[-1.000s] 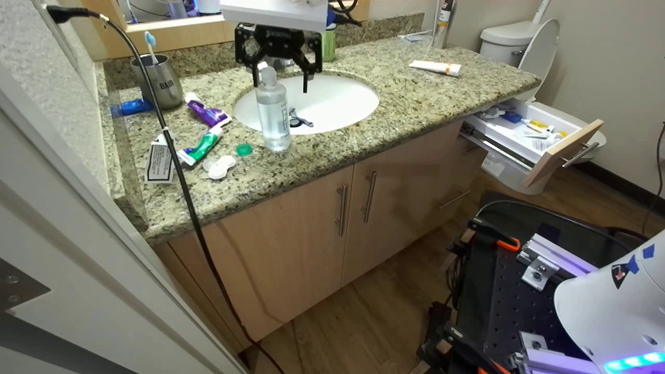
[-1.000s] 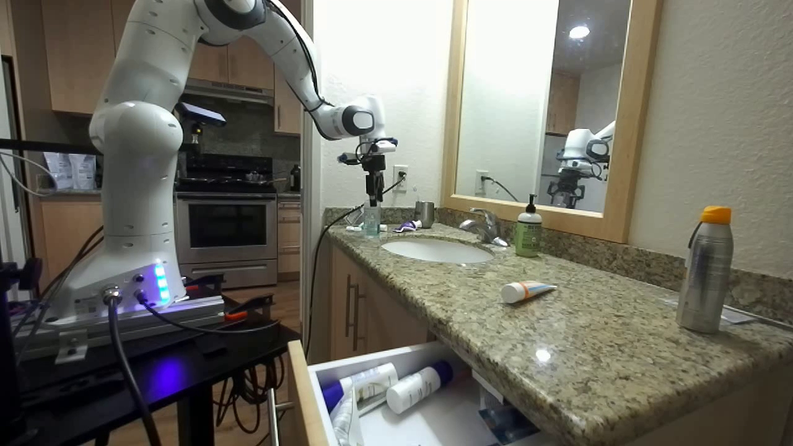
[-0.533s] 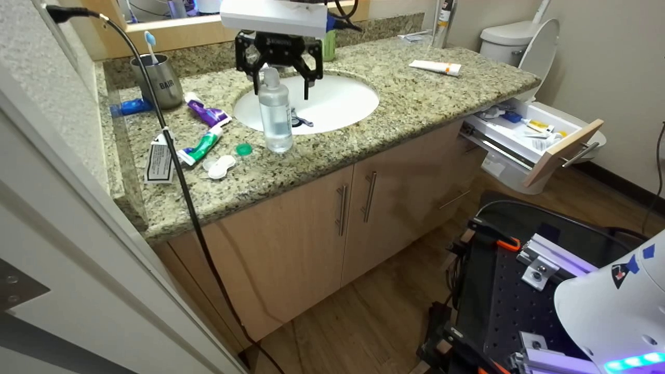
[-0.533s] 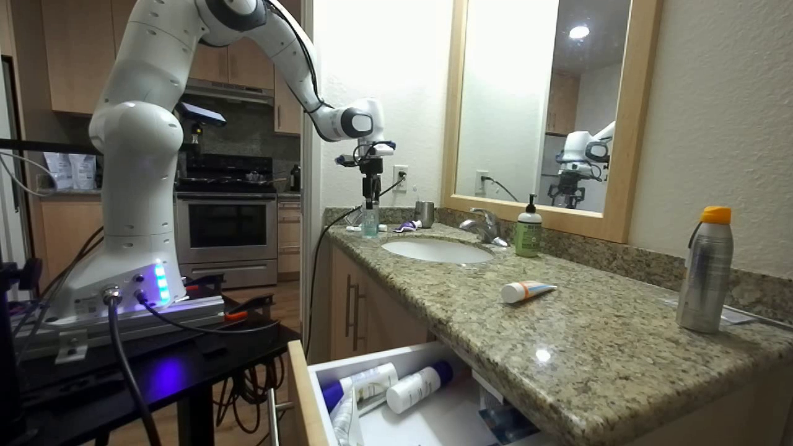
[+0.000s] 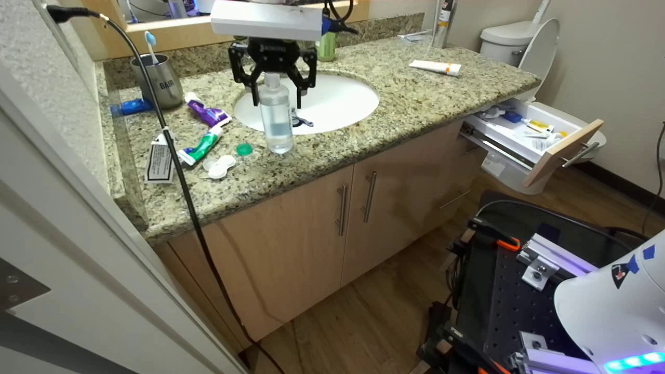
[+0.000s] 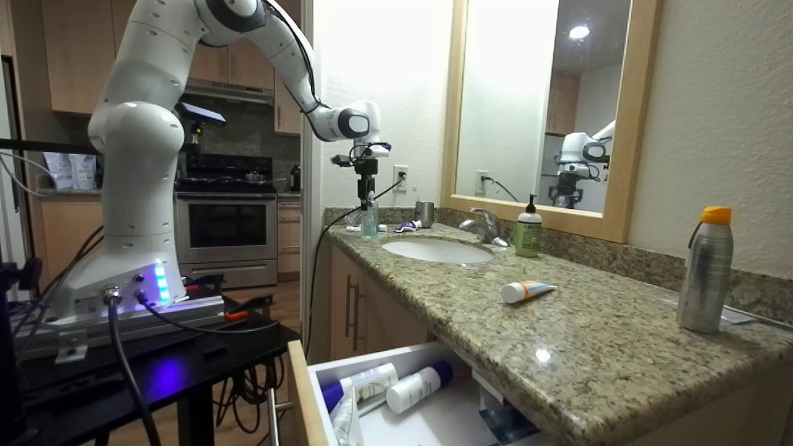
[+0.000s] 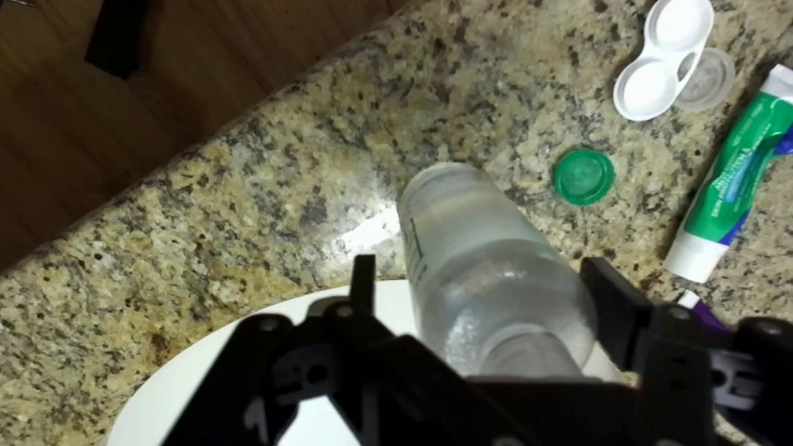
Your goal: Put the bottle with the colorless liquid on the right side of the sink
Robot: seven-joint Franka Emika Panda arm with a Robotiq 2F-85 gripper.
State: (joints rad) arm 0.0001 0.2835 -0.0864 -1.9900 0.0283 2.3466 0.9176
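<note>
Clear bottle [image 5: 279, 124] stands upright near front edge of tabletop [image 5: 415, 98], long axis vertical, seemingly between parted fingers [image 7: 610, 303] of downturned pincer [image 5: 277, 105]; nothing clasped, one finger nearer bottle's side, squeeze likely next.

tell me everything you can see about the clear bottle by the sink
The clear bottle looks like transparent plastic, with rounded shoulders, a narrow neck and dark print on its side. Partly filled with colorless liquid, it stands upright on the counter beside the sink. The open hand straddles its upper part; contact is unclear, as is any cap.
</note>
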